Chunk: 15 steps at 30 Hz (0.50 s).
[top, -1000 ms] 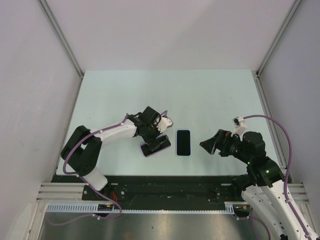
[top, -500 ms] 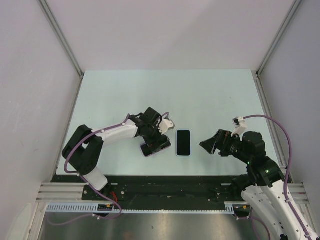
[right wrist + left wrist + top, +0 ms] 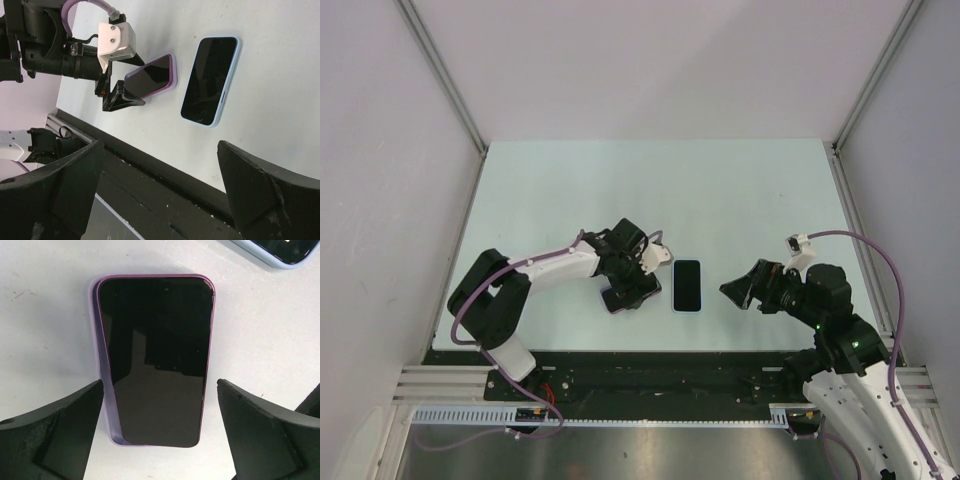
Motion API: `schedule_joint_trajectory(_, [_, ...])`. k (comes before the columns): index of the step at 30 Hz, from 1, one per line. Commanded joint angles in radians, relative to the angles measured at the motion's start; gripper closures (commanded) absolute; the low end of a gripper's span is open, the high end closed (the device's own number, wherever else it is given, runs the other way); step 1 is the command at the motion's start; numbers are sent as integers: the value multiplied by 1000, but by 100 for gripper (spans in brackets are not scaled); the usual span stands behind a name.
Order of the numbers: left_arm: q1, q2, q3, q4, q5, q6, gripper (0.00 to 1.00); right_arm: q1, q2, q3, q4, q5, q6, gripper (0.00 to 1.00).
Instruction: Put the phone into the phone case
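Observation:
A dark-screened phone with a magenta rim lies flat on a lilac phone case. It sits slightly askew, so a strip of case shows along its left side and near-left corner. My left gripper hangs open just above it, one finger on each side of the phone's near end, holding nothing. In the top view the left gripper covers most of the phone. My right gripper is open and empty, raised off the table at the right. Its wrist view shows the phone from afar.
A second phone in a light blue case lies screen up between the two grippers, also seen as the light blue case in the right wrist view. The black rail runs along the table's near edge.
My left gripper has moved a little toward the near edge and settled lower over the phone, hiding more of it. The right arm and both phones have not moved.

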Motion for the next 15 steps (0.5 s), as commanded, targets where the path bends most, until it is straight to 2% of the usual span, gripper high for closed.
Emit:
schedule_joint_trajectory(1, [-7,46,2,-11,12,21,0,-1,-17,2,8,-3,-5,0])
schedule_joint_trajectory(5, [-7,53,9,-14,9,21,2,-2,-17,4,7,-4,-7,0])
schedule_joint_trajectory(10, [-8,43,-6,3,-82,21,0,-1,-15,2,10,-10,-7,0])
schedule_joint_trajectory(15, [-5,58,-8,-7,-60,22,3,-1,-15,2,15,-13,-2,0])
